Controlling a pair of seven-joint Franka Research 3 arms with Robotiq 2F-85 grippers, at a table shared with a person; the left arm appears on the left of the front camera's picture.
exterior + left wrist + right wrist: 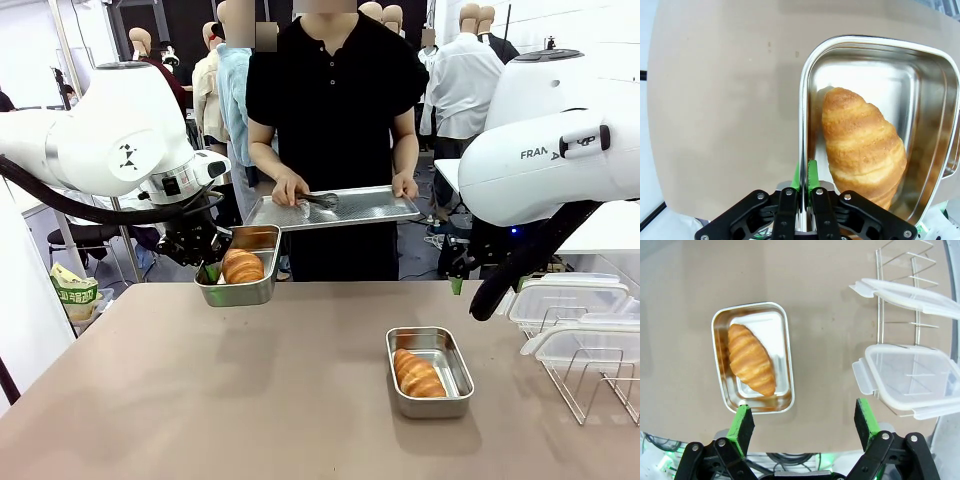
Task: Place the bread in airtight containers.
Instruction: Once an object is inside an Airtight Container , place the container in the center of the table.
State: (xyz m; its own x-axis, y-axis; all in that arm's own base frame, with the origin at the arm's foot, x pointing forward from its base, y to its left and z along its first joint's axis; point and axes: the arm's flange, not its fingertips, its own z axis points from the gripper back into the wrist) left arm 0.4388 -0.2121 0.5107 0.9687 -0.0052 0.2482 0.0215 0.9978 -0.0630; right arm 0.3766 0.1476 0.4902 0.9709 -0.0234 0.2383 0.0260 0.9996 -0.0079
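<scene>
Nearest us, the first tin (pixel 455 365) sits flat on the tabletop (pixel 250 400) with the first roll (pixel 417 373) inside and no lid on. The right pincer (pixel 804 415) hangs above it, spread wide and empty. Both clear lids (pixel 907 377) rest on the wire rack (pixel 590 380) just beside it.

Further out, the left pincer (pixel 804 175) is clamped tight on one thin wall of the second tin (pixel 875 75), which looks clear of the tabletop with the second roll (pixel 862 145) lying in it. We reckon a one-edge pinch wants to pivot, so keep it level, go slow and land it flat near the lids.

On the far side, a person holds a tray (pixel 350 208) with tongs (pixel 318 200).
</scene>
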